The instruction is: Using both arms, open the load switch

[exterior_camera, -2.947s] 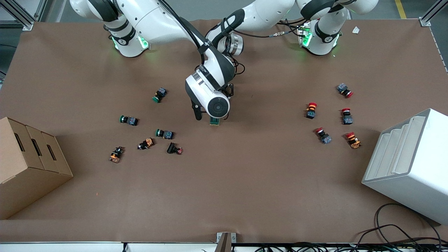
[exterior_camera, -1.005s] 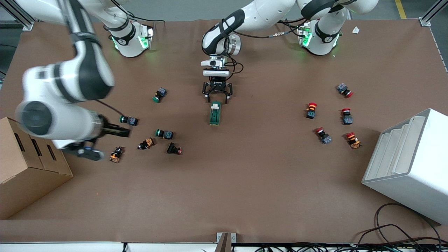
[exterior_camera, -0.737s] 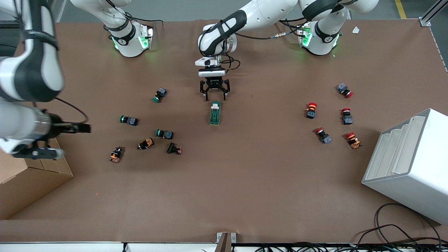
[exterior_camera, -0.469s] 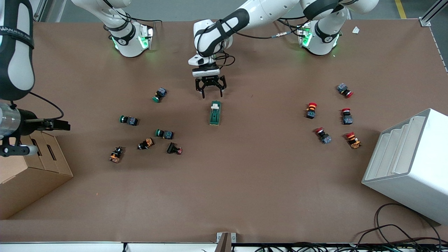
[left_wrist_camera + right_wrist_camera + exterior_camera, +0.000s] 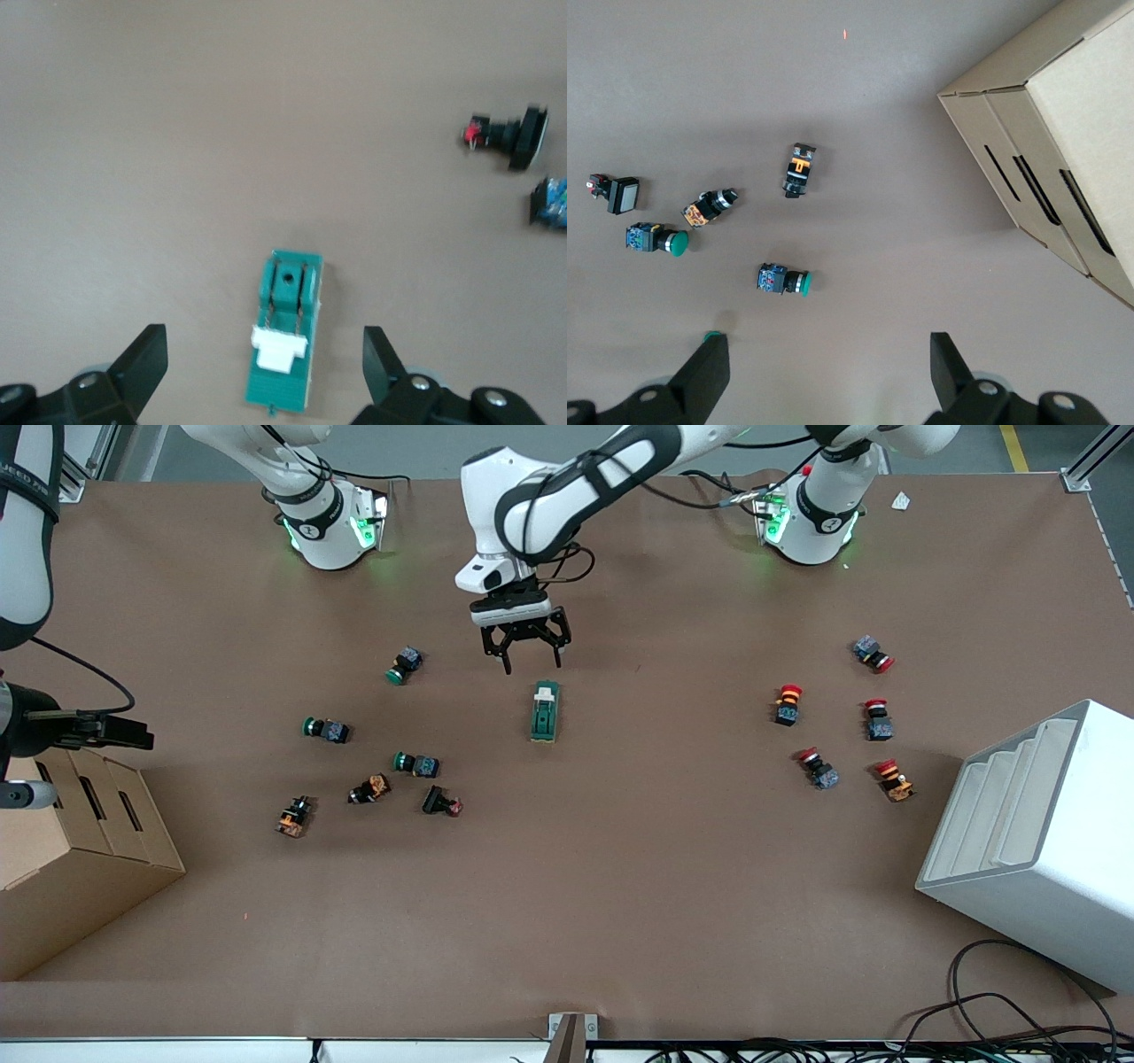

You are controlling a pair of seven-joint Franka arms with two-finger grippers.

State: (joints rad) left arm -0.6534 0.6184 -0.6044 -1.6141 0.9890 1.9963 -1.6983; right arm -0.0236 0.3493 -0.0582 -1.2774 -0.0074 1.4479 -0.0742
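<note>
The load switch (image 5: 545, 713) lies flat at the table's middle, a dark-green block with its white tab (image 5: 547, 690) at the end toward the robots' bases. My left gripper (image 5: 532, 664) hangs open over the table just off that tab end and touches nothing. In the left wrist view the load switch (image 5: 289, 288) shows lower down between the spread fingers (image 5: 146, 361) of the left gripper (image 5: 264, 376). My right gripper (image 5: 115, 732) hangs open and empty, high over the right arm's end of the table beside the cardboard box. The right gripper (image 5: 828, 381) shows only bare table between its fingers.
A cardboard box (image 5: 80, 841) stands at the right arm's end and a white stepped bin (image 5: 1036, 841) at the left arm's end. Green and orange push-buttons (image 5: 416, 763) lie scattered beside the switch, red ones (image 5: 788, 702) toward the bin. Cables (image 5: 1019, 1010) trail at the near edge.
The right arm has swung away from the switch out to the cardboard box. The left gripper has drawn back from the switch toward the bases. The switch has stayed put.
</note>
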